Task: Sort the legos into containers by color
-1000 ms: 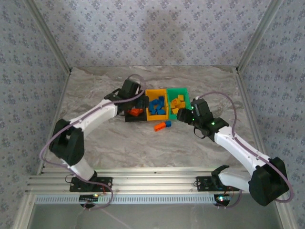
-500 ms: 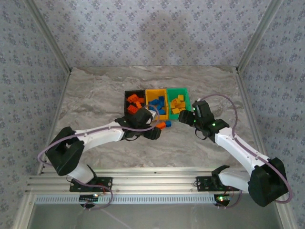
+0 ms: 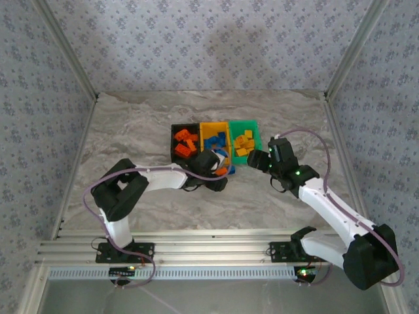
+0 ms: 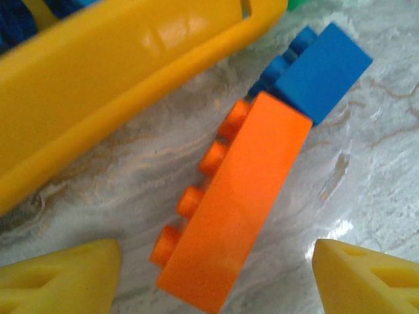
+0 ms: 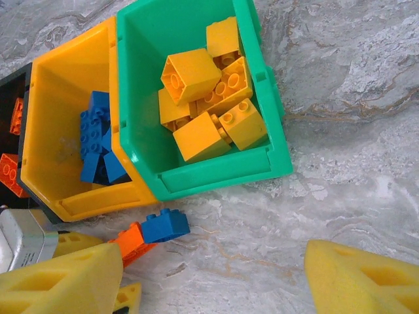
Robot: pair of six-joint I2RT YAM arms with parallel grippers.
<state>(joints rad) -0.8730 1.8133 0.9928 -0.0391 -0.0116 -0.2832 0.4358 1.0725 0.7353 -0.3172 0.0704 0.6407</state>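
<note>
When viewed from overhead, three open-topped plastic bins joined in a row toward 12 o'clock on the grey marbled table [image 3: 131, 131]: black bin [image 3: 175, 128] at the 9 o'clock end with orange-red studded bricks [image 3: 185, 142] inside, yellow-orange bin [image 3: 213, 124] in the middle with blue studded bricks [image 5: 98, 144], green bin [image 5: 216, 173] at the 3 o'clock end with yellow-orange studded bricks [image 5: 203, 98]. Just at 6 o'clock of the middle bin, on bare table, a long orange-red brick [image 4: 239, 203] and a short blue brick [image 4: 321, 75], touching end to end, blue at the 1 o'clock end in the left wrist view, studs of both turned to 10 o'clock toward the bin's near wall. Low over that pair, left gripper [image 4: 217, 268], yellow fingers [image 4: 65, 278] spread wide to either side of the long brick's 6 o'clock end, not touching it, grasping nothing. At 5 o'clock of the green bin, above bare table, right gripper [image 5: 213, 275], likewise released, fingers well apart and empty.
</note>
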